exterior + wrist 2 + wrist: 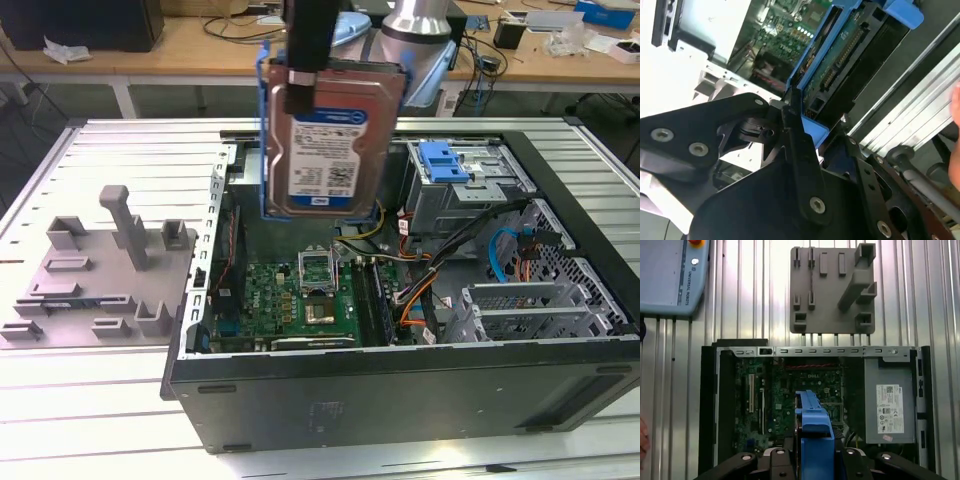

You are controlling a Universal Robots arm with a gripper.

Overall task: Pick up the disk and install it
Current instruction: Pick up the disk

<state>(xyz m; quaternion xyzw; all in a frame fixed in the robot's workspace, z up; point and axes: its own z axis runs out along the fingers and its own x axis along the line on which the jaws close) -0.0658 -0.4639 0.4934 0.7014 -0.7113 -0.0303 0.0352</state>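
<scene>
Ribbed aluminium worktop (120, 150) under everything, and on it the open case (400, 400), side panel off, board (290, 300) face up. A grey box (875, 375) fills one corner of the case. The drive cage (480, 185) with its blue latch (445, 162) sits toward the exterior view's right.

The disk (325, 150) hangs upright above the case, touching nothing below, label toward the exterior camera, blue carrier round it. My fingers (800, 150) are clamped on the carrier's upper edge. So I read it as pick done, carry in hand, install not begun.

By my judgement, seating it calls for keeping the disk upright and squaring it to the cage mouth. For room, there's open air over the board. It's tighter at the cage, with cables (430, 270) just beside it and the case wall near. The grey fixture (90, 270) is well apart, no worry.
</scene>
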